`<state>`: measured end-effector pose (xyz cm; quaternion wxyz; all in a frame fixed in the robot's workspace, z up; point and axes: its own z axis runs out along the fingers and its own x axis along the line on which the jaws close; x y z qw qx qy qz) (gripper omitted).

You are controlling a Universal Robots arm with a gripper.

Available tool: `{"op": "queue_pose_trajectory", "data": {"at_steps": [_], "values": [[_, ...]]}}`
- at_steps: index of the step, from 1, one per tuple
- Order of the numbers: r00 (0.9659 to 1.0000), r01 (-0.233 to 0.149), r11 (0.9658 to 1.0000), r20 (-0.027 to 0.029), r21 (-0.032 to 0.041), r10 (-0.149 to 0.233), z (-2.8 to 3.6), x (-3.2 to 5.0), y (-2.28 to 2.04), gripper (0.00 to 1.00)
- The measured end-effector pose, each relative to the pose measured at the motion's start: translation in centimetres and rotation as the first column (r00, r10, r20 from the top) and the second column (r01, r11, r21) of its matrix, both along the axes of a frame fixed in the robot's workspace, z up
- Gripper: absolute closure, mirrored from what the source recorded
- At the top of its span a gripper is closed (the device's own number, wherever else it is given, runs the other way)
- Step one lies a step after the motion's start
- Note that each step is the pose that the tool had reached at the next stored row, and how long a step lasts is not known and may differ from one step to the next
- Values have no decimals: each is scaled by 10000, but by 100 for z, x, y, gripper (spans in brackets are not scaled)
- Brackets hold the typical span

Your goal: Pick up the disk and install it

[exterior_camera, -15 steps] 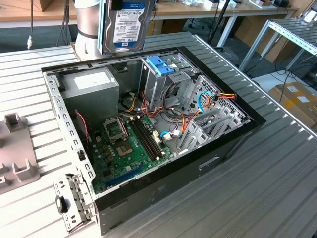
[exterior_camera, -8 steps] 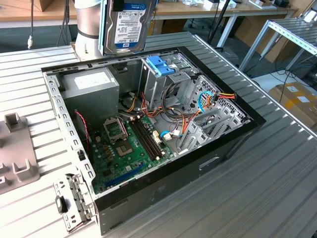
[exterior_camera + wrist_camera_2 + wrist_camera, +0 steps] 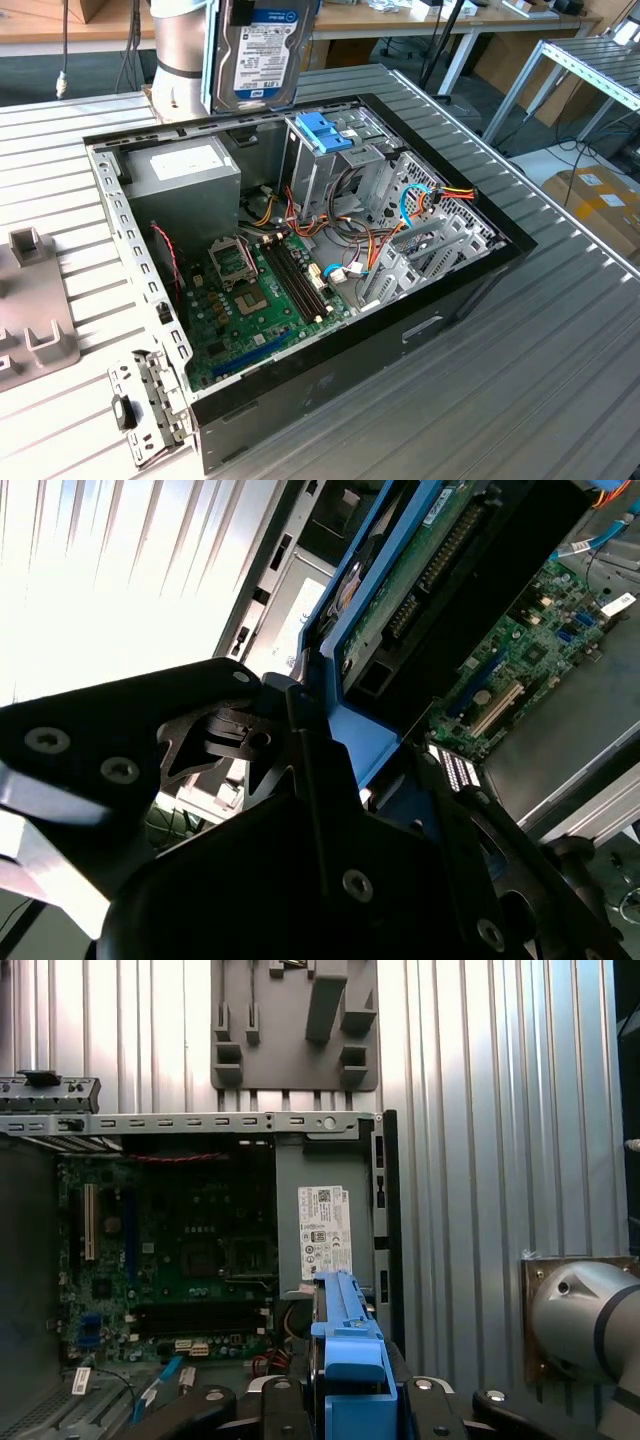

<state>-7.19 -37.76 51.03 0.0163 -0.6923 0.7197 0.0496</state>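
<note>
The disk (image 3: 262, 48) hangs upright above the rear edge of the open computer case (image 3: 470, 275), its label facing the exterior view and its blue carrier frame along one side. My gripper (image 3: 347, 1405) is shut on the disk, black fingers (image 3: 205, 1408) pressing both sides of the blue carrier (image 3: 347, 1345), which shows edge-on in the first wrist view. In the second wrist view the gripper (image 3: 340, 765) clamps the blue carrier (image 3: 375, 630) with the disk's green circuit board (image 3: 430, 555) beside it. The metal drive cage (image 3: 335, 170) with a blue bracket (image 3: 325, 130) stands to the exterior view's right of the disk.
Inside the case lie the green motherboard (image 3: 255, 295), the grey power supply (image 3: 185, 165) and bundles of coloured cables (image 3: 420, 205). A grey fixture (image 3: 30, 300) sits on the ribbed table at the exterior view's left. The arm's base (image 3: 180, 60) stands behind the case.
</note>
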Motion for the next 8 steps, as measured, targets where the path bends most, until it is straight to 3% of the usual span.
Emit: {"op": "queue_pose_trajectory", "data": {"at_steps": [8], "values": [[10000, 0, 10000, 0, 0, 0, 0, 6, -59, 63]]}}
